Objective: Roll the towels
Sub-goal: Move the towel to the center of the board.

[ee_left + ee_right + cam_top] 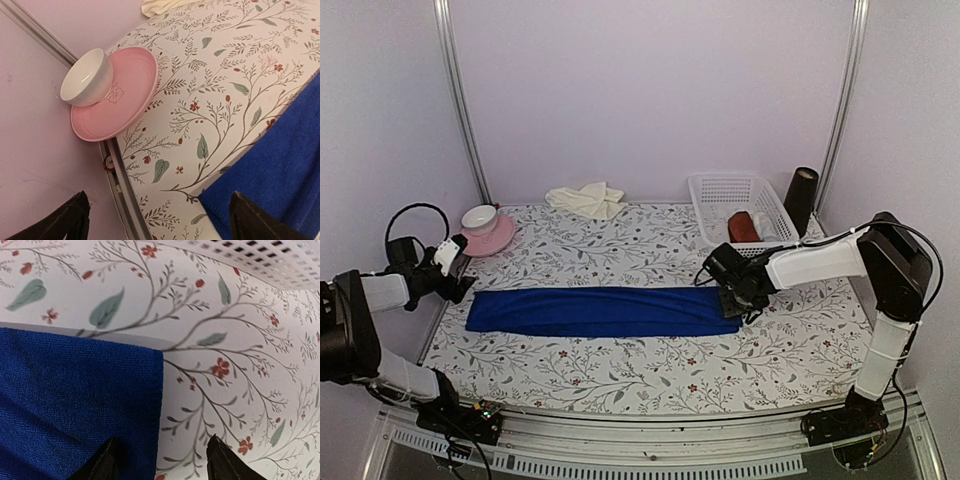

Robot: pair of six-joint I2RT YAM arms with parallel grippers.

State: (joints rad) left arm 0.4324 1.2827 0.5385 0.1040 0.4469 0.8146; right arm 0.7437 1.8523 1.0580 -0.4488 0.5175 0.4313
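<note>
Top external view: a white plastic lattice basket (725,188) stands just beyond the right gripper (740,300), on the far side of its jaws. It holds a dark red rolled cloth (742,227) with a pale item (766,228) beside it that is too small to name. A black cylinder (801,198) stands upright just outside the basket's right wall. Beyond the left gripper (460,280), a round pink plate (500,240) carries a white ceramic bowl (480,217), set off-centre on it.

The right arm rises from its base, bends at a high elbow and slopes its white forearm down to the right end of the royal blue towel (605,311). The towel lies as a long folded strip across the floral-printed tabletop (650,365), reaching from one pair of jaws to the other. In the right wrist view those jaws are parted and pinch nothing: one finger (107,460) hangs over the towel's corner and the other over bare tabletop, with the towel's end edge between them. The left arm holds its gripper raised above the surface at the table's side edge, its jaws spread wide around nothing, with the towel's left corner just ahead of one finger (255,220). The cream off-white towel (585,199) lies crumpled against the back wall, well beyond both pairs of jaws.

Only the fingertips show in either wrist view, and the right wrist view cuts the basket off at its top edge.
</note>
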